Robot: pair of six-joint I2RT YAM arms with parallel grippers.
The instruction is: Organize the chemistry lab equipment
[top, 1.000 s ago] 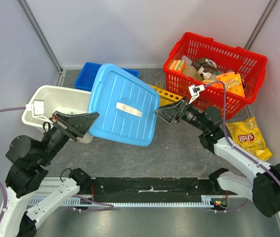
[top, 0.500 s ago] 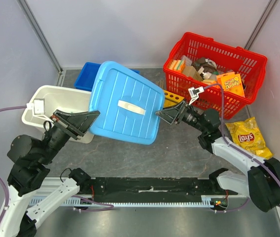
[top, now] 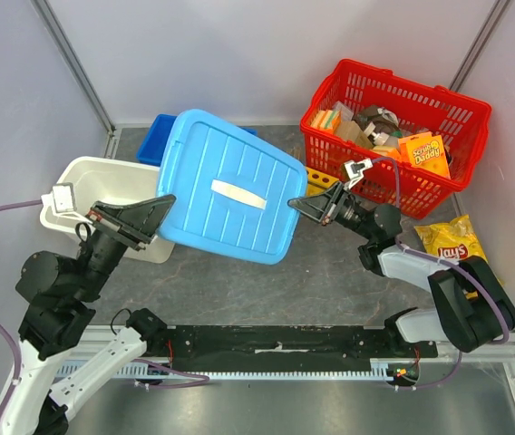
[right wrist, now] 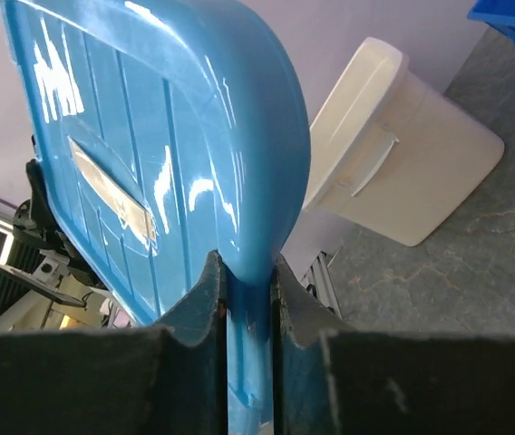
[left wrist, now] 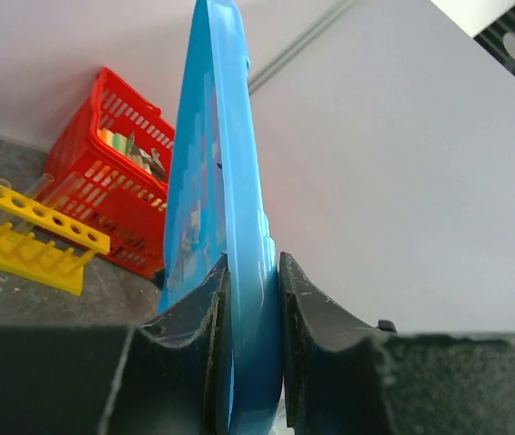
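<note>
Bright, even light from overhead fills the top view. The blue lid point(top: 226, 186) throws only a faint, soft shadow on the grey surface point(top: 330, 290), and detail stays crisp to the corners. In the right wrist view the lid's glossy face carries white streaks of glare, while the right gripper point(right wrist: 244, 272) is near-black and underexposed. In the left wrist view the lid's near edge is blurred — too close to focus — and the left gripper point(left wrist: 250, 272) is dark. The yellow rack point(left wrist: 35, 237) and red basket point(left wrist: 94, 204) look sharper there, and the top right corner is blown out white.
</note>
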